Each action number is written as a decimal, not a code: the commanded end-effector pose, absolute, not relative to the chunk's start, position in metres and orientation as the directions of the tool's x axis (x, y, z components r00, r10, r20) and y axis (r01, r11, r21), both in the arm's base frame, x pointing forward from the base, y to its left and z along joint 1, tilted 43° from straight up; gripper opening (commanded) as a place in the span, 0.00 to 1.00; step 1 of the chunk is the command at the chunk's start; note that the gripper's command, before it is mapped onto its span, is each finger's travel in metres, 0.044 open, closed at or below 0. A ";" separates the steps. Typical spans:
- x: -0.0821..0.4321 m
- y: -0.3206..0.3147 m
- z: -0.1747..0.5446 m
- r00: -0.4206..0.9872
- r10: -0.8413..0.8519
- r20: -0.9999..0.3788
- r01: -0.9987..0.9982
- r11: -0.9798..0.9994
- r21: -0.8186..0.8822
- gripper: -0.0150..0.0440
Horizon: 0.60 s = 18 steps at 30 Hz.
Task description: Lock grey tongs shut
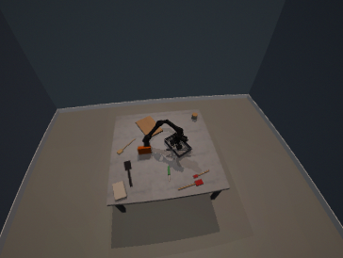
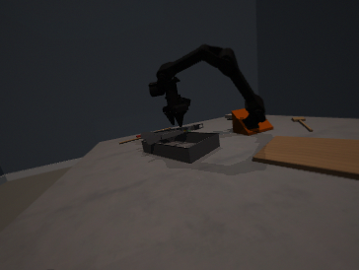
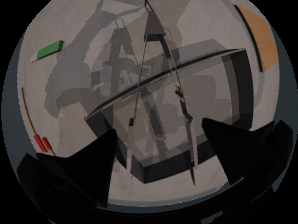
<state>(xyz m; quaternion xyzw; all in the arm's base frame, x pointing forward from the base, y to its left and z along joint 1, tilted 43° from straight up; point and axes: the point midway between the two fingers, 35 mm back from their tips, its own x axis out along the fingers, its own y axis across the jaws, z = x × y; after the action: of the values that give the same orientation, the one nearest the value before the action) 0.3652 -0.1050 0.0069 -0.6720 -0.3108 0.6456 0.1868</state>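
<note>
- The jaws are spread wide with nothing between them, up above the tongs (image 2: 168, 135) (image 3: 154, 29). Those lie open across the roasting tin (image 1: 186, 153) (image 2: 173, 152) (image 3: 245, 90), near the middle of the table (image 1: 151, 185) (image 2: 123, 212), a bit toward the right edge in the top view.
- Biggest worry imo: squeezing them as they lie. Tips aren't pointing up, so the gravity lock probably won't catch and they'd spring open on release.
- Coming down off-centre could land a jaw on one leg. That might skid the tongs along the rim or tip them into the tin.
- Grabbing only one leg gets you a lift but no squeeze.
- Too low and the jaws may hit the tin wall and shove the whole thing.
- Tipping them upright could make them swivel if the grip's far from their balance point.
- The wooden board (image 1: 147, 124) (image 2: 311, 153) (image 3: 260, 40) sits toward the far left corner, top view again. Let go before they've locked and they'll likely splay, maybe hanging over its side.
</note>
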 end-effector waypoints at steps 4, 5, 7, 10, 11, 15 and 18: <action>0.366 -0.097 -0.001 -0.022 0.663 -0.749 0.172 -0.735 -0.656 1.00; 0.366 -0.096 -0.003 -0.022 0.663 -0.749 0.173 -0.735 -0.656 1.00; 0.366 -0.094 -0.005 -0.022 0.663 -0.749 0.173 -0.735 -0.656 1.00; 0.366 -0.090 -0.009 -0.022 0.663 -0.748 0.173 -0.735 -0.656 1.00; 0.366 -0.089 -0.010 -0.022 0.663 -0.748 0.173 -0.735 -0.656 1.00; 0.365 -0.085 -0.015 -0.022 0.663 -0.748 0.173 -0.735 -0.656 1.00; 0.365 -0.082 -0.018 -0.022 0.663 -0.748 0.173 -0.734 -0.656 1.00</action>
<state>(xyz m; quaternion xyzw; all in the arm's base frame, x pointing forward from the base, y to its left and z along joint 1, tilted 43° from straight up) 0.3650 -0.0855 -0.0149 -0.6723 -0.3111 0.6452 0.1871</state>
